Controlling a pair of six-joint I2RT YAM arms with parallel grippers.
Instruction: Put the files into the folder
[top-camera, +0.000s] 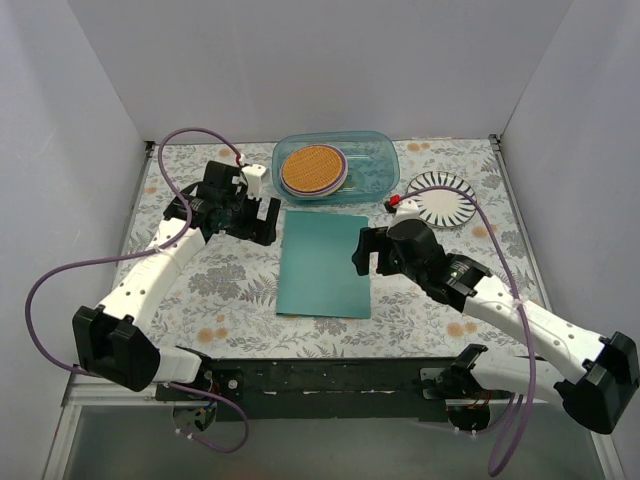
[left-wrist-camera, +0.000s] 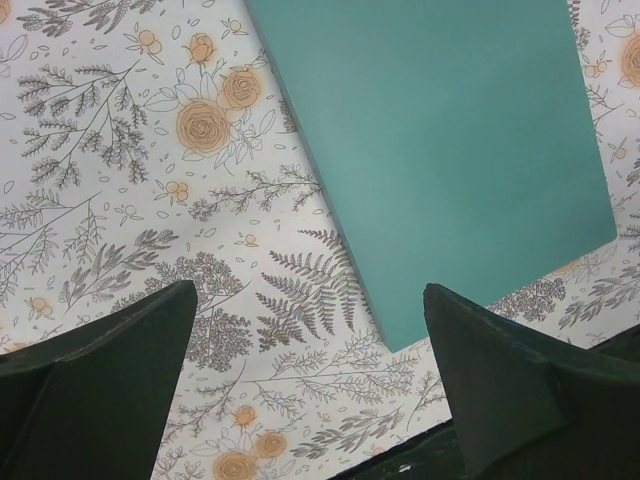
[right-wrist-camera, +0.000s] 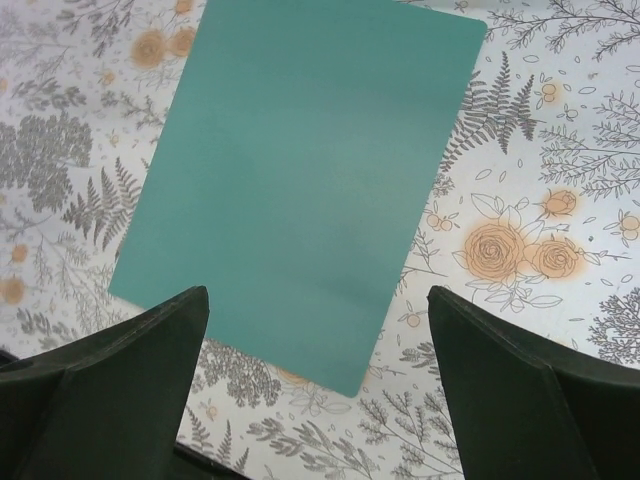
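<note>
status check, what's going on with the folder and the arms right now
Left end effector and right end effector open, empty. Folder shut, flat on the cloth between them; no loose files in view. Nothing on top of it.

Teal folder (top-camera: 323, 263) flat and closed on floral table (top-camera: 230, 290). Left end effector (top-camera: 265, 222) just beside folder's left edge; right end effector (top-camera: 364, 252) at its right edge. Beyond folder: clear container (top-camera: 375, 160) holding orange disc (top-camera: 312, 168). Striped plate (top-camera: 445, 205) beyond folder's right corner.
</note>
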